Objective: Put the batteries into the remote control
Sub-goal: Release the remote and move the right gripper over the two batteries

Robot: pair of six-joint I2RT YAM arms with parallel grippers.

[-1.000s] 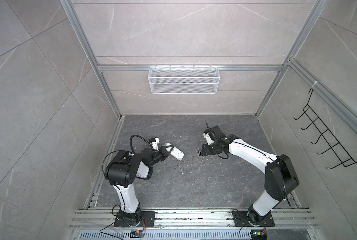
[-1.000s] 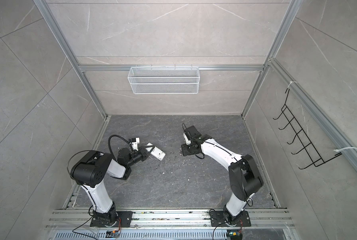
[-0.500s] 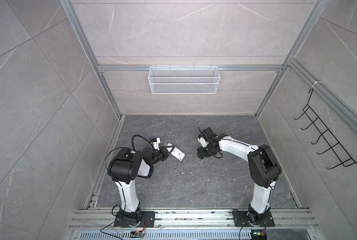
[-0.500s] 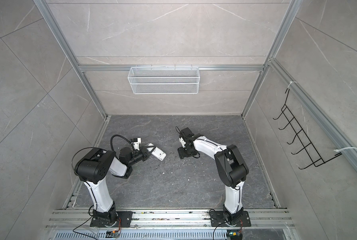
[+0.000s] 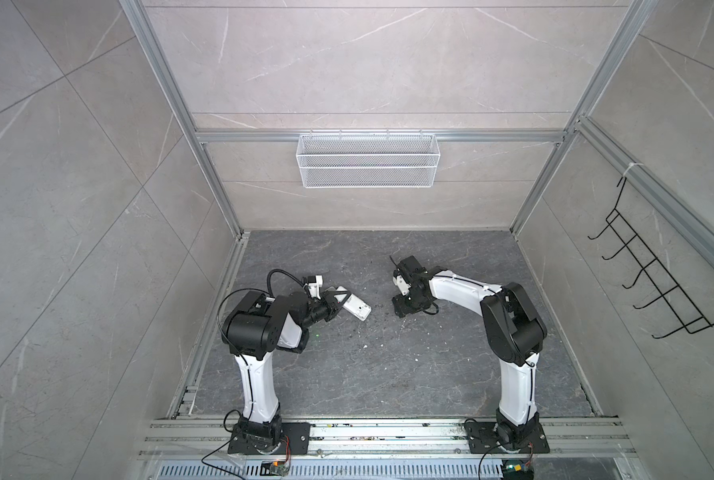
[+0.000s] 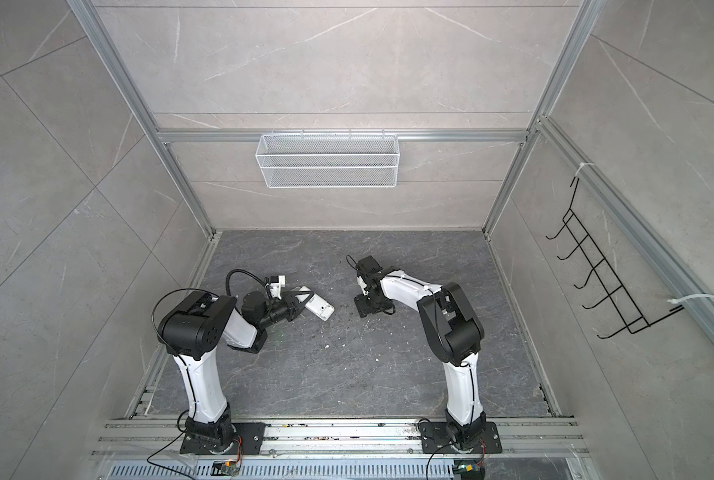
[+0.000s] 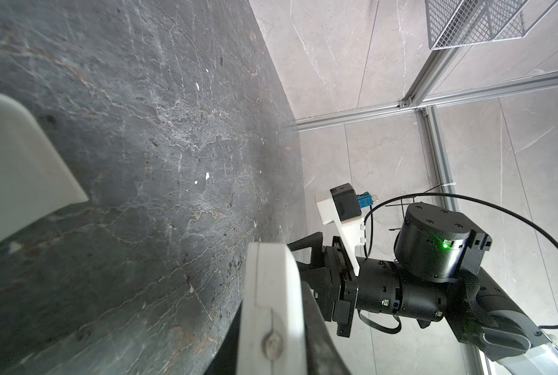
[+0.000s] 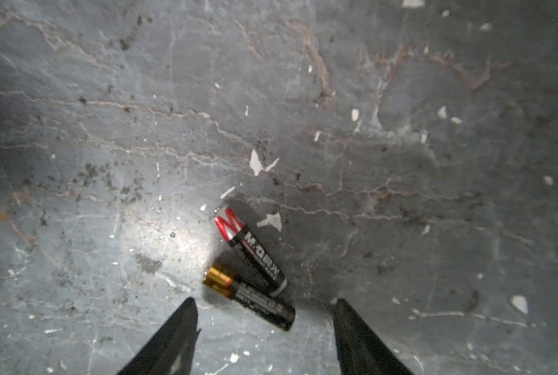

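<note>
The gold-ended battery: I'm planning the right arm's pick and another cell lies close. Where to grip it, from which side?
Probably across its round barrel near the gold end, coming straight down. The gold-ended battery lies flat on the floor, and the red-ended battery angles in toward its black end, so the gold end leaves the open jaws of the right gripper most room.

The right arm's elbow joint (image 5: pixel 513 328) swings in from far out on the right and now stands almost over its base, behind the fingers. The right gripper (image 5: pixel 402 306) shifts slightly toward the remote control (image 5: pixel 357 308) and its jaws spread wider than a second ago. The red-ended battery (image 8: pixel 250 251) lies just ahead of the fingertips (image 8: pixel 186 308), and the gold-ended battery (image 8: pixel 248 297) reaches back into the gap between them. The left arm's elbow block (image 5: pixel 251 328) edges a touch toward its own fingers.
</note>
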